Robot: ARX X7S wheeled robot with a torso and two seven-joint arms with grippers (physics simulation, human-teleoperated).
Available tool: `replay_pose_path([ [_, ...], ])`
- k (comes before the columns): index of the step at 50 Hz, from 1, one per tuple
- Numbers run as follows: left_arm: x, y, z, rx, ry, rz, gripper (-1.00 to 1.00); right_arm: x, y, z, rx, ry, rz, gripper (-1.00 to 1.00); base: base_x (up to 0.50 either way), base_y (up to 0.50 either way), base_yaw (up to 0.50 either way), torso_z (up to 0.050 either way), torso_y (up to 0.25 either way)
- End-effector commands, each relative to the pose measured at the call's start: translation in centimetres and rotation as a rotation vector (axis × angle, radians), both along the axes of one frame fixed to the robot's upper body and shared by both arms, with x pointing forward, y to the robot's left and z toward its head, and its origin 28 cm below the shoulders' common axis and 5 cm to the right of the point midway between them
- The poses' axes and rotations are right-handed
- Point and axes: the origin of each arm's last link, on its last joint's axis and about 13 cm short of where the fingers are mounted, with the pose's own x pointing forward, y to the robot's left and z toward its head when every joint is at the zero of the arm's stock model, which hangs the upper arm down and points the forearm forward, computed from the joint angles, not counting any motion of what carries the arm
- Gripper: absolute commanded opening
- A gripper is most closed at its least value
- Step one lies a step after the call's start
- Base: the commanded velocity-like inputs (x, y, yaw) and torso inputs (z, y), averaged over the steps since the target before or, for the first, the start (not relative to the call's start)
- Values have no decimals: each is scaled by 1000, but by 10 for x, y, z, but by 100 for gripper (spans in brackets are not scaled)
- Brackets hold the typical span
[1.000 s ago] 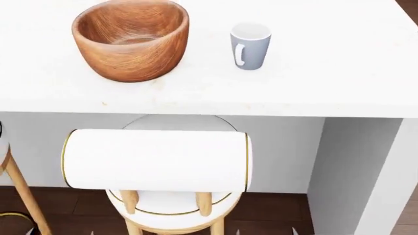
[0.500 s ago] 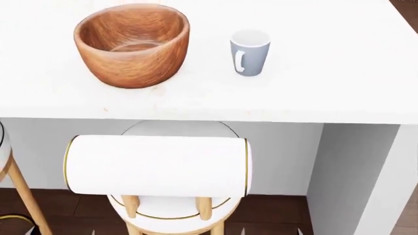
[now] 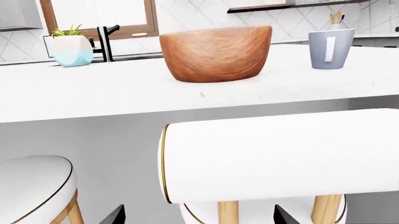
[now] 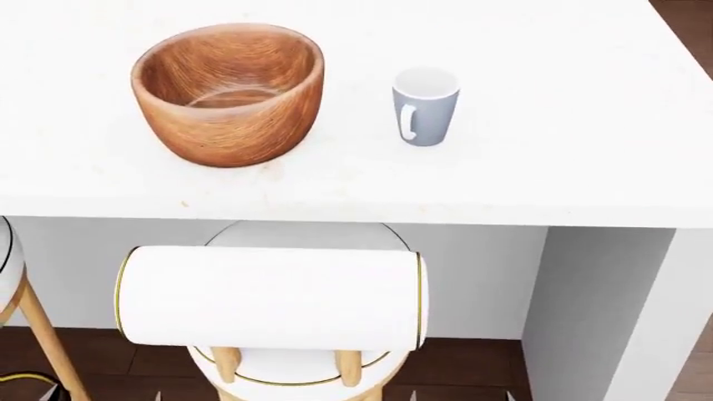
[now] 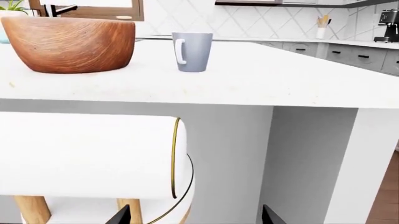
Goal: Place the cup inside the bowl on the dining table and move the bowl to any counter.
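The reddish-brown wooden bowl stands upright and empty on the white dining table, left of the middle. The blue-grey cup stands upright about a hand's width to its right, white handle facing me. Both also show in the left wrist view, bowl and cup, and in the right wrist view, bowl and cup. My left gripper and right gripper are open and empty. They hang low, below the table top, on the near side of the stool.
A stool with a white roll-shaped backrest stands tucked against the table's front, between me and the bowl. A second stool is at the left. The table's white end panel is at the right. A potted plant and a tap lie beyond the table.
The head view has shifted: table, bowl, cup and stool all sit lower in the frame than before. Bowl and cup keep their places on the table.
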Motion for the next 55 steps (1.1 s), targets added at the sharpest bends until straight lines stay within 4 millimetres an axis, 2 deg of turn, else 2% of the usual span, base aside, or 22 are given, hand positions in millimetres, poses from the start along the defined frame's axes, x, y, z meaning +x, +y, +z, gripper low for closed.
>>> replay_pose_path([
  [1,0,0,0,1,-6,-1,100,0,0,0,-3,1,-1,100,0,0,0,50,0],
  [10,-1,0,0,8,39,-3,100,0,0,-1,-5,3,-2,100,0,0,0,12,0],
  [11,5,6,6,-77,-27,148,100,8,-6,8,18,-57,33,100,0,0,4,0,0],
  [12,-1,0,0,5,36,-3,100,0,0,-1,-5,4,-2,100,0,0,0,0,0],
  [30,1,-4,5,-5,28,11,100,-1,0,5,10,-10,-6,100,0,0,0,0,0],
  [34,4,1,15,0,27,50,100,6,-2,25,28,-54,-23,100,0,0,0,0,0],
  [37,10,5,36,-7,24,80,100,12,-3,47,3,-86,-20,100,0,0,0,0,0],
  [42,11,2,69,-17,-7,45,100,14,1,79,11,-118,-9,100,0,0,0,0,0],
  [47,16,3,100,8,-30,40,100,16,-9,114,11,-167,-37,100,0,0,0,0,0],
  [55,23,8,134,54,-56,49,100,18,-26,148,-51,-227,-95,100,0,0,0,0,0],
])
